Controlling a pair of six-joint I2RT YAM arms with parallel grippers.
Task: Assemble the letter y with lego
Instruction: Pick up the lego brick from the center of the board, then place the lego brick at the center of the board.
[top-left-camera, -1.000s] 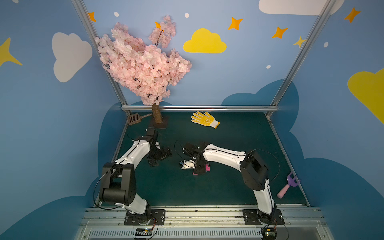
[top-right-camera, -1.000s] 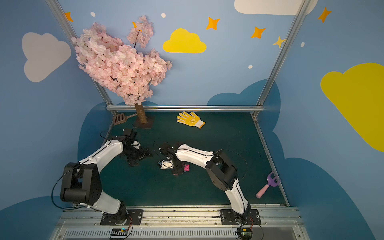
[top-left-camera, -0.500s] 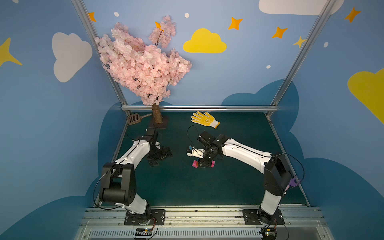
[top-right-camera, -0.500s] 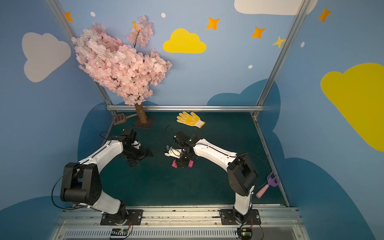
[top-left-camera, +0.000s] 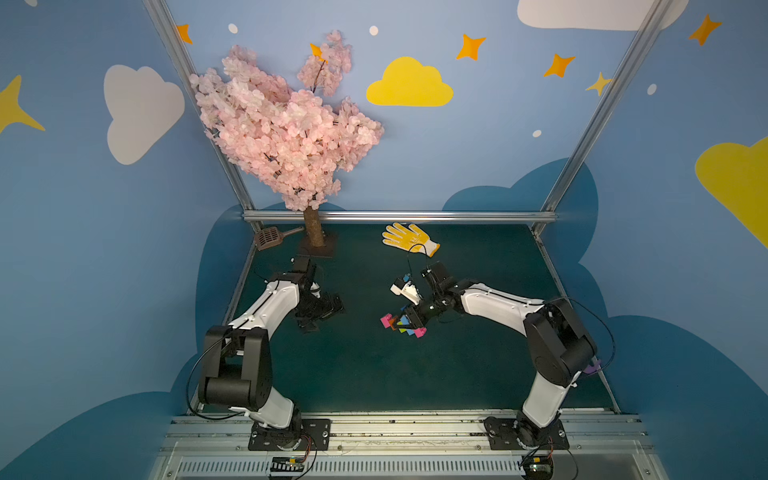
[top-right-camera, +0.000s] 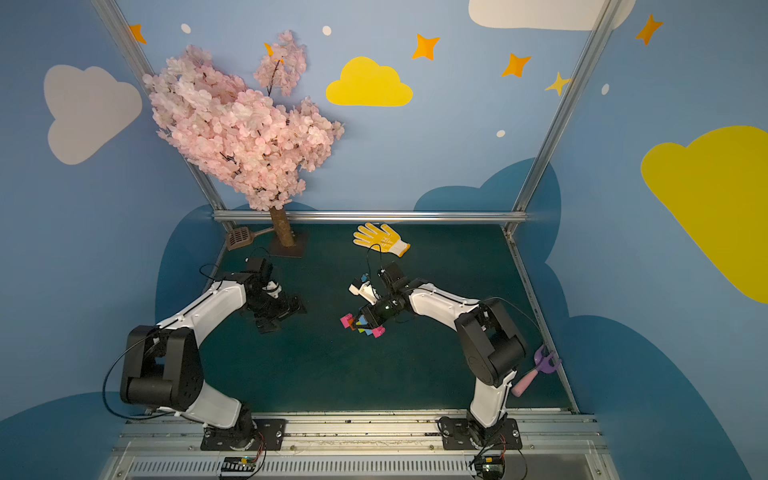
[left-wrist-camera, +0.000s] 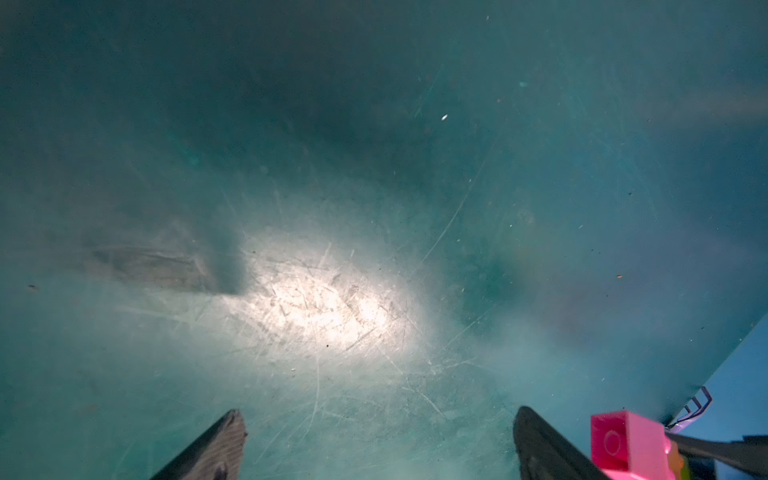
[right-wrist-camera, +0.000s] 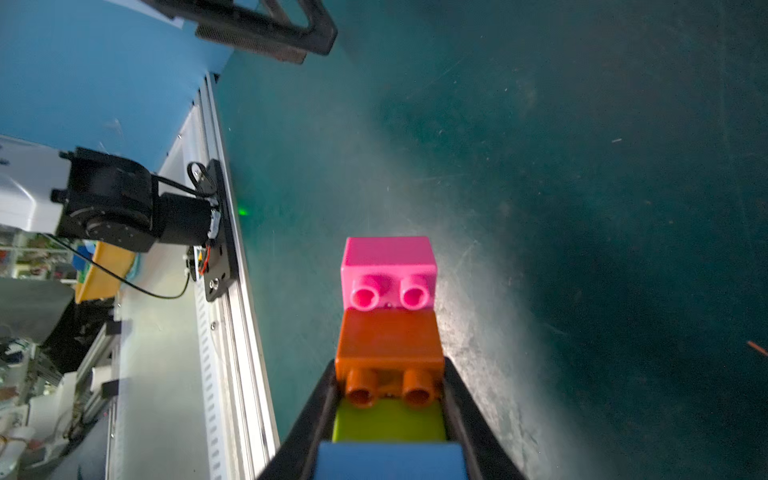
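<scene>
The letter y is a small cluster of joined lego, held off the green mat near its middle in both top views. My right gripper is shut on it. In the right wrist view the black fingers clamp the arm of bricks: pink at the tip, then orange, lime green and blue. The rest of the cluster is hidden there. My left gripper hovers open and empty to the left of the cluster. One pink brick shows beside its finger.
A yellow glove lies at the back of the mat. The pink blossom tree and a brown scoop stand at the back left. A purple and pink toy lies by the right wall. A metal rail runs along the front.
The right arm has swung its elbow out to the right and carried the brick cluster a little right and back, turning it. The left arm has stayed put.
</scene>
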